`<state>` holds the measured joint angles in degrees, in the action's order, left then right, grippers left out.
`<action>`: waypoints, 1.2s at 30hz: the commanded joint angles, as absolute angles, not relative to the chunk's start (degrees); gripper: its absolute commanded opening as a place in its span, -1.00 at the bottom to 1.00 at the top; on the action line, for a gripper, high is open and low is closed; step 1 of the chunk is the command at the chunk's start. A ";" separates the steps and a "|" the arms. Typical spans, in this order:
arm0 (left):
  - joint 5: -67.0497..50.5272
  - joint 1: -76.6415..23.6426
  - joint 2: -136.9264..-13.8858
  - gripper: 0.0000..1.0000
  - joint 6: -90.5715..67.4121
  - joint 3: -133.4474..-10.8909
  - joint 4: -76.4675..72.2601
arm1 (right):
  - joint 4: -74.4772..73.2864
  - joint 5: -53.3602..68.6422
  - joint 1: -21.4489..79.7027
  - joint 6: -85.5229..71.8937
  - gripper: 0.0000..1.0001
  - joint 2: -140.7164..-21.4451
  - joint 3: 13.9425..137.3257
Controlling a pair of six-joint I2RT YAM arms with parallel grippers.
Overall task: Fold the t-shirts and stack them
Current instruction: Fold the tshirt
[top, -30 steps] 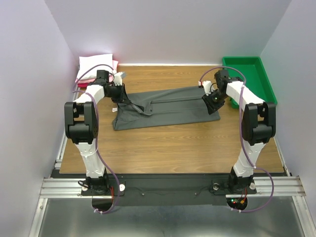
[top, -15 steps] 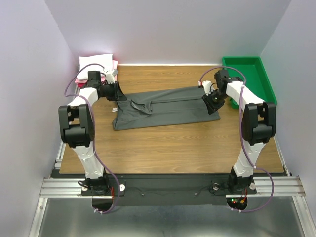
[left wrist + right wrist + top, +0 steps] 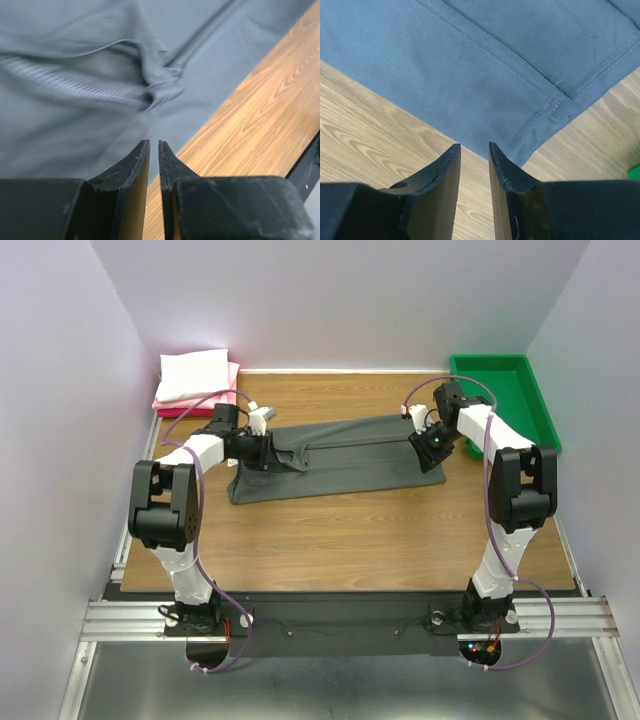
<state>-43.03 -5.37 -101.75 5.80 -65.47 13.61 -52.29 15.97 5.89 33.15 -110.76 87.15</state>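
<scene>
I judge the dark charcoal grey cloth t-shirt only folded to a long strip. The white and pink folded shirts lie stacked. The left gripper and right gripper are narrow and empty.

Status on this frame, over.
Left gripper, right gripper slightly open, empty, at ends of grey shirt. Shirt lies part-folded, unstacked. Nothing in the way.
</scene>
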 commanded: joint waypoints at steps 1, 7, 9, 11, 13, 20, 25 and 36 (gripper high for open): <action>-41.93 -8.52 -104.58 -0.51 3.61 -69.43 9.94 | -52.03 16.88 5.36 32.78 -0.31 -111.88 88.68; -40.78 -9.58 -110.74 -0.51 0.44 -74.70 7.21 | -51.94 16.61 5.45 32.96 -0.32 -112.41 88.59; -40.78 -9.67 -112.49 -0.51 0.26 -76.19 5.81 | -51.94 16.87 5.36 32.96 -0.32 -112.59 88.51; -41.04 -9.67 -113.73 -0.51 0.18 -76.90 4.57 | -51.94 17.31 5.36 32.87 -0.32 -112.68 88.51; -41.22 -9.67 -114.87 -0.51 -1.13 -77.87 4.22 | -51.85 17.93 5.36 32.78 -0.33 -113.29 89.12; -39.47 -9.67 -113.31 -0.49 1.39 -77.87 6.59 | -51.24 20.91 5.36 29.63 -0.34 -117.41 96.23; -36.92 -9.67 -103.74 -0.30 4.65 -74.54 9.22 | -47.38 20.92 5.36 25.76 -0.32 -120.67 103.87; -33.93 -9.58 -99.75 -0.20 6.42 -70.40 12.57 | -44.57 17.49 5.45 26.63 -0.11 -127.70 110.48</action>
